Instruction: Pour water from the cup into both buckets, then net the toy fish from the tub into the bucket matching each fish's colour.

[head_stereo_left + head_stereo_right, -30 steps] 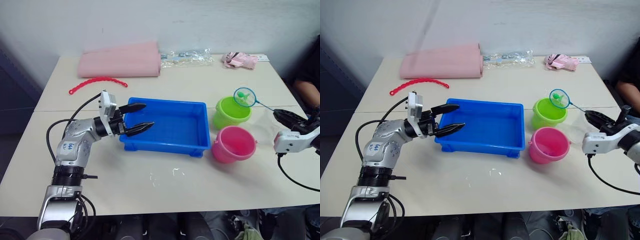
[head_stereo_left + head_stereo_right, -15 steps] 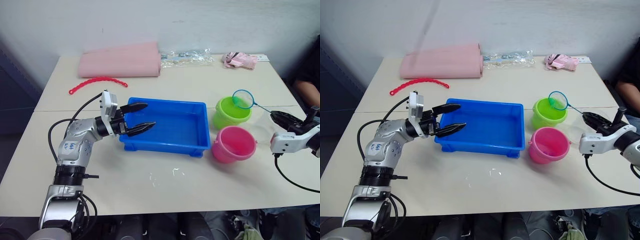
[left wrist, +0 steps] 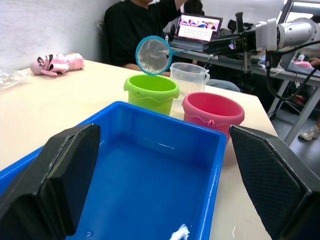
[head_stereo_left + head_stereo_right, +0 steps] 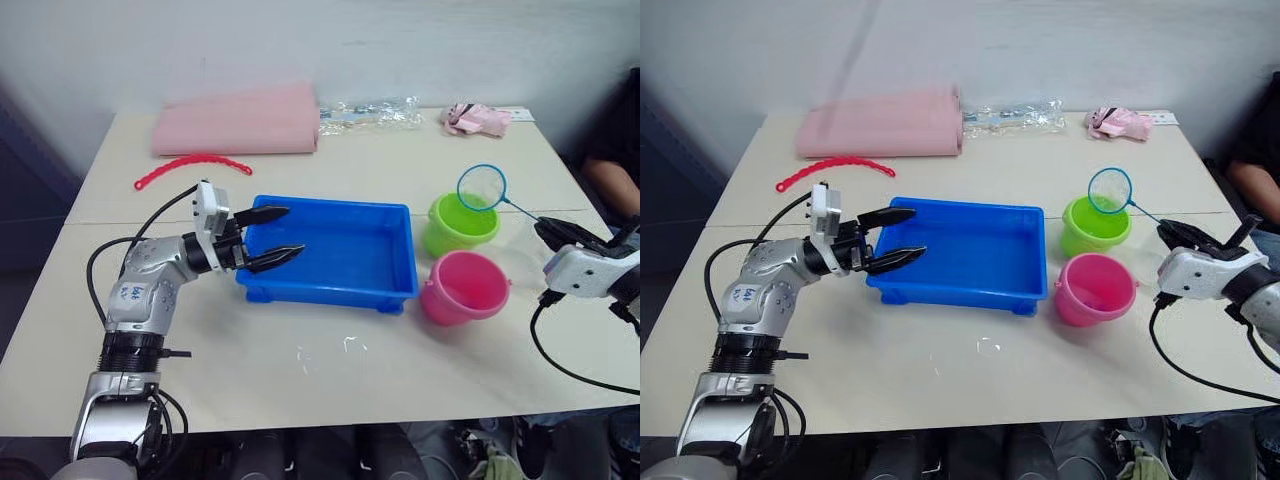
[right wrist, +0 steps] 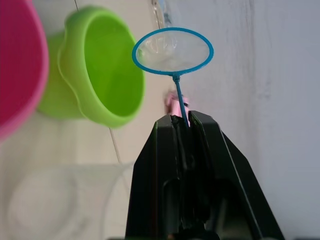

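our right tool (image 5: 181,122) pinches the net (image 4: 481,187) by its stick above the green bucket (image 4: 459,224); our left tool (image 4: 282,232) gapes wide over the tub (image 4: 330,290), whose fish we cannot make out.

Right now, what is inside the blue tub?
The tub holds shallow water, with one small white glint of light on it. I see no fish on the open floor. The left gripper's fingers cover part of the tub's left end, so that stays unknown.

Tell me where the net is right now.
The net is on the robot's right, its hoop raised above the far rim of the lime green bucket, its handle clamped in the right gripper, just beyond the pink bucket.
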`<state>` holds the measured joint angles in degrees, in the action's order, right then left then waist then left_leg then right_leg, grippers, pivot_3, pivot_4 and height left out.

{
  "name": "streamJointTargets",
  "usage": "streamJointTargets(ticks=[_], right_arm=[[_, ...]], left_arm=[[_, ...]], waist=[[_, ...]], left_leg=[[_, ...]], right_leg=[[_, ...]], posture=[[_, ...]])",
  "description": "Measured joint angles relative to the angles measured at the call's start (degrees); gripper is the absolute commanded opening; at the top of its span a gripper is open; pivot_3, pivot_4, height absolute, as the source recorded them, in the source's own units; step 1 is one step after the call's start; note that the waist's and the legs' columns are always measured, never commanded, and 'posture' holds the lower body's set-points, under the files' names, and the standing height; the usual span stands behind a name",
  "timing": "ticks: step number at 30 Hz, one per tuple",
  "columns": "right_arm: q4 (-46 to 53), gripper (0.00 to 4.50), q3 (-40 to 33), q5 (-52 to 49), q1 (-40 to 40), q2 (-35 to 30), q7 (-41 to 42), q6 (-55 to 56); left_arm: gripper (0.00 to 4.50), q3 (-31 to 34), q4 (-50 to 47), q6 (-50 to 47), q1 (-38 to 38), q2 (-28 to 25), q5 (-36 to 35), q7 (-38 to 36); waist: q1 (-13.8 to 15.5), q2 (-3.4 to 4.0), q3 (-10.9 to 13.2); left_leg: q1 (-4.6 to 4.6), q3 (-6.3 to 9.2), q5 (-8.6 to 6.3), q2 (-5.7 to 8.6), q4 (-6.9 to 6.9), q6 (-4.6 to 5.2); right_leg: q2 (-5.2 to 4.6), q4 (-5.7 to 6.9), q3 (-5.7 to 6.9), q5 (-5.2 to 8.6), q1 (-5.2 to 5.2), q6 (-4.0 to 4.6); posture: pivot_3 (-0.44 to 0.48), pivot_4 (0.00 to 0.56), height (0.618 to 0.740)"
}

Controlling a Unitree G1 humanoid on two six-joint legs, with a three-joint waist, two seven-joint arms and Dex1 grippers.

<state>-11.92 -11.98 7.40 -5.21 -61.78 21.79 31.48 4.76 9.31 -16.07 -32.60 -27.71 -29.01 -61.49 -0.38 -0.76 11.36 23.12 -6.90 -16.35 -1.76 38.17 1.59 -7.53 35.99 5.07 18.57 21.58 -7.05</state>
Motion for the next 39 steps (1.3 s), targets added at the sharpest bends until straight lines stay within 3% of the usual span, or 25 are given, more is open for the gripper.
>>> streamJointTargets(ticks=[2,4,7,10,12,17,22,29,37,39], right_arm=[[0.83,0.0,-0.02,-4.12,0.03,0.73,2.56,-1.29],[5.09,0.0,-1.22,-19.81,0.03,3.62,10.8,-8.95],[9.84,0.0,-2.08,-33.26,-0.16,5.68,15.97,-18.11],[14.86,0.0,-2.09,-45.72,-1.68,5.98,20.77,-28.62],[20.81,0.0,2.46,-52.66,-6.79,5.58,27.32,-38.5],[24.89,0.0,10.87,-52.88,-10.52,9.12,32.56,-42.25],[23.6,0.0,27.92,-39.02,-11.51,17.89,40.39,-40.08],[11.88,0.0,32.26,-27.29,-9.83,23.32,43.31,-31.35],[1.45,0.0,33.17,-21.42,-9.51,30.48,45.07,-22.73],[1.11,0.88,32.24,-21.46,-8.93,30.78,45.18,-22.52]], left_arm=[[4.47,0.44,-0.23,-0.13,0.22,-0.12,-0.24,-0.11],[4.47,2.34,-2.13,-0.54,1.88,-1.87,-2.24,-1.33],[4.47,4.54,-3.61,-2.19,3.27,-4.15,-4.4,-2.54],[4.47,8.08,-4.55,-4.21,5.37,-7.58,-6.84,-3.61],[4.47,13.54,-6.71,-5.4,12.8,-13.47,-7.92,-5.9],[4.47,18.35,-10.44,-4.83,17.66,-16.53,-8.46,-8.77],[4.47,23.04,-22.65,-2.35,33.68,-20.41,-10.31,-18.39],[4.47,23.3,-25.9,1.2,42.7,-22.12,-9.12,-22.64],[4.47,19.96,-27.56,3.62,43.23,-20.44,-9.08,-20.92],[4.5,19.88,-28.53,3.36,42.7,-20.42,-9.74,-20.18]], waist=[[0.04,0.0,0.0],[0.02,0.0,0.0],[-0.01,0.0,0.0],[0.07,0.01,0.0],[-0.13,0.0,0.0],[0.5,0.01,0.01],[0.22,-0.09,-0.05],[0.07,-0.14,-0.09],[-1.1,-0.13,-0.09],[-1.22,-0.13,-0.09]], left_leg=[[0.0,0.0,0.0,0.01,0.0,0.01],[0.0,0.06,0.0,-0.03,0.0,0.02],[0.0,0.09,0.0,-0.06,0.0,0.02],[0.0,0.12,-0.02,-0.04,0.02,0.05],[0.0,0.13,-0.07,-0.05,-0.02,0.09],[0.07,0.19,-0.13,0.06,-0.03,0.1],[0.09,0.13,-0.27,0.02,-0.07,0.05],[-0.01,0.14,-0.31,-0.03,-0.08,-0.06],[-0.02,0.15,-0.31,-0.06,-0.09,-0.09],[-0.02,0.15,-0.31,-0.05,-0.09,-0.09]], right_leg=[[-0.02,0.0,0.0,0.0,0.0,0.0],[-0.01,0.02,0.02,0.0,-0.02,0.0],[-0.01,0.06,0.04,-0.01,-0.03,0.01],[-0.06,0.04,0.06,-0.01,-0.04,0.02],[-0.11,-0.02,0.09,0.0,-0.01,0.03],[-0.27,-0.06,0.2,0.02,0.02,0.06],[-0.25,-0.08,0.22,0.03,0.02,0.09],[-0.23,-0.09,0.21,0.1,0.06,0.22],[-0.21,-0.06,0.21,0.1,0.05,0.23],[-0.22,-0.06,0.21,0.1,0.04,0.23]], posture=[[0.0,0.15,0.74],[0.0,0.15,0.74],[0.0,0.15,0.74],[0.0,0.15,0.74],[0.0,0.15,0.74],[0.0,0.15,0.74],[0.0,0.15,0.74],[0.0,0.15,0.74],[0.0,0.15,0.74],[0.0,0.15,0.74]])
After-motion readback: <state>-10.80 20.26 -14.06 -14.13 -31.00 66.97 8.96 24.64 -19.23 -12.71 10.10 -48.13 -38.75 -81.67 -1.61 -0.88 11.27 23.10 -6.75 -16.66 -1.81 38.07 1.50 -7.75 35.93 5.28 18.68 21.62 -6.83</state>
